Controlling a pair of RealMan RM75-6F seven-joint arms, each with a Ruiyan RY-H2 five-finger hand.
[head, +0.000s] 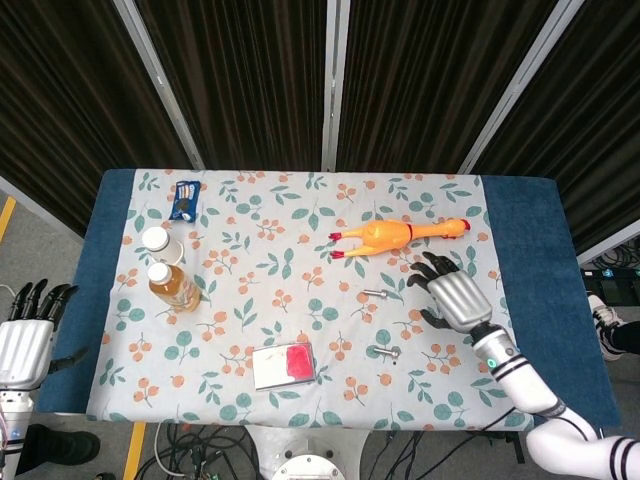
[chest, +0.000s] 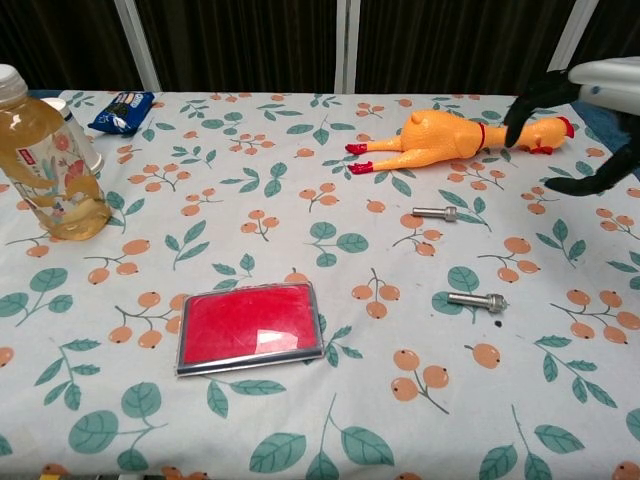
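Note:
My right hand (head: 452, 292) hovers open above the right part of the table, fingers spread and holding nothing; the chest view shows it at the upper right (chest: 590, 110). Just beyond its fingertips lies a yellow rubber chicken (head: 398, 235) (chest: 450, 136). A short metal bolt (head: 375, 294) (chest: 434, 213) lies to its left, and a second bolt (head: 384, 351) (chest: 477, 300) lies nearer the front. My left hand (head: 28, 335) hangs open off the table's left side, away from everything.
A red flat tin (head: 284, 364) (chest: 250, 326) lies near the front edge. At the left stand a bottle of amber drink (head: 172, 286) (chest: 45, 158) and a white cup (head: 158, 241). A blue snack packet (head: 184, 199) (chest: 122, 110) lies at the far left corner.

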